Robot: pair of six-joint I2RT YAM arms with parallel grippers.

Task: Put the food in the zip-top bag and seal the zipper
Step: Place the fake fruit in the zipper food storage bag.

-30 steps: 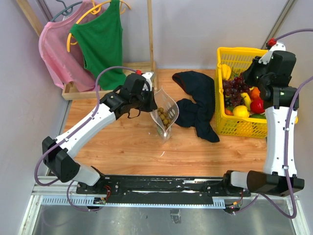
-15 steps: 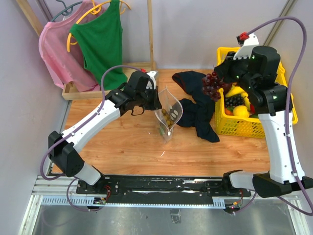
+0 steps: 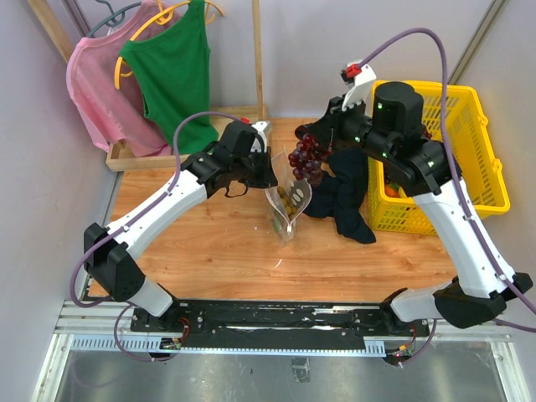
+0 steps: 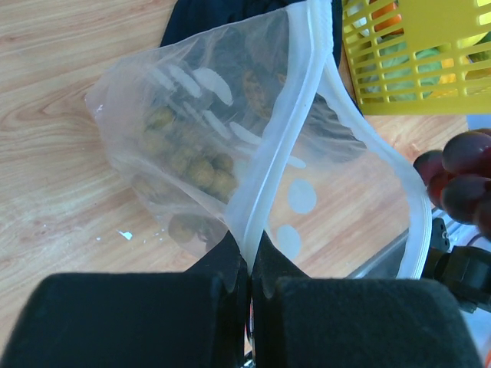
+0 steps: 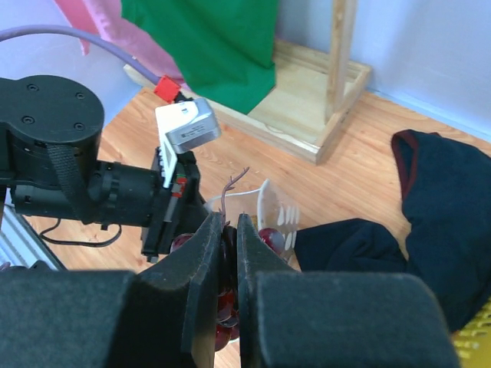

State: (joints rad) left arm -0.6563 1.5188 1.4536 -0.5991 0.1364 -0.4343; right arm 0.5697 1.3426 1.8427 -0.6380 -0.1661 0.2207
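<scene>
The zip-top bag is stood on the desk with its mouth upward, and every place below is given from it. One lip of the mouth, at the zipper, is pinched by the left claw, whose jaws are pressed fully together on the strip. The other lip is bowed away, so the mouth is held gaping. Tan longans are seen low inside the bag.

Just above the mouth, on the side away from the left claw, a bunch of dark purple grapes is hung from the right claw. Its jaws are closed almost completely on the thin stem alone. The navy cloth lies just beyond the bag on that same side, and the yellow basket lies further off in that direction.

The bunch is judged fairly light but loose and apt to swing. Its berries are soft, smooth-skinned and easily crushed or plucked off, so the stem is considered the right place to hold it. The bag is judged to be thin, limp and slippery film that would fold shut if released. The thicker zipper strip is considered its only firm hold, and the free lip is likely to be pushed inward if it is brushed by the fruit.
</scene>
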